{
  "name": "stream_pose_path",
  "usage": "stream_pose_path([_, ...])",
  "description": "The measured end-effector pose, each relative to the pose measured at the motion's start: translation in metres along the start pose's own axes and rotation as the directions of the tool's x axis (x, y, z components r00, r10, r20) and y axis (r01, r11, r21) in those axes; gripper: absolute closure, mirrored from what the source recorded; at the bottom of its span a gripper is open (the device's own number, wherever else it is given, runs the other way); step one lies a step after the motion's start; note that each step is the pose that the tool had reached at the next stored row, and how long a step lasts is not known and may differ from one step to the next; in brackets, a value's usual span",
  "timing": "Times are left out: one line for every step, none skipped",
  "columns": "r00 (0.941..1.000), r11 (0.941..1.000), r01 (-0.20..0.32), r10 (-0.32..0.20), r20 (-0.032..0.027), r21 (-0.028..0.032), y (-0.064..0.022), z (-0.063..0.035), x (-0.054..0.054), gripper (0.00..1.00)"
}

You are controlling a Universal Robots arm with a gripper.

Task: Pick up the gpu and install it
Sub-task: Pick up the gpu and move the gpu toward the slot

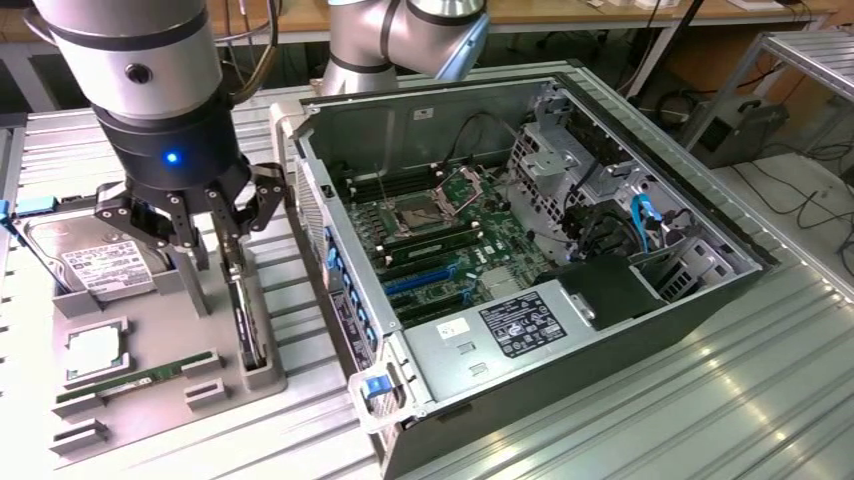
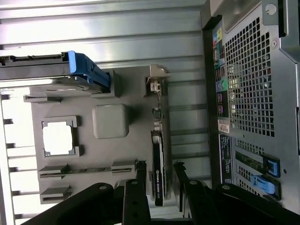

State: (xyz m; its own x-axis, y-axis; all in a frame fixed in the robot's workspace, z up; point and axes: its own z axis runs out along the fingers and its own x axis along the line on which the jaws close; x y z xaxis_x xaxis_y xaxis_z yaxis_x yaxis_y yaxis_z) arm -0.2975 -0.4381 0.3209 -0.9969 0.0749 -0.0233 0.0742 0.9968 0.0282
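The gpu stood on edge in the grey holder tray on the worktop, beside the open computer case. Its long axis ran straight through the gap of the gripper. The fingers were partly open, one on either side of the card, clear of it and gripping nothing.

Hand points straight down, jaws apart

Whole thing sits on a ribbed silver aluminium tabletop catching bright glare, with a long light-wood workbench behind, a grey metal-framed rack at the exterior view's right and loose black cables on the floor nearby.
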Motion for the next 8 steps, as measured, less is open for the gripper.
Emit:
stream_pose_path([1.0,1.0,0.001,-0.001,0.0,0.0,-0.0005,0.0018,0.0,0.64])
stream_pose_path([1.0,1.0,0.002,-0.002,0.0,0.0,-0.0013,0.0046,0.0,0.64])
stream_pose_path([1.0,1.0,0.002,-0.002,-0.0001,-0.0001,-0.0022,0.0085,0.0,0.64])
stream_pose_path([1.0,1.0,0.002,-0.002,-0.0001,-0.0001,-0.0027,0.0105,0.0,0.64])
stream_pose_path([1.0,1.0,0.002,-0.002,0.0,-0.0001,-0.0031,0.0123,0.0,0.64])
stream_pose_path([1.0,1.0,0.002,-0.002,-0.0001,-0.0001,-0.0034,0.0141,0.0,0.64])
stream_pose_path([1.0,1.0,0.002,-0.002,-0.0001,-0.0001,-0.0035,0.0161,0.0,0.64])
stream_pose_path([1.0,1.0,0.002,-0.002,0.0,-0.0002,-0.0036,0.0178,-0.001,0.64])
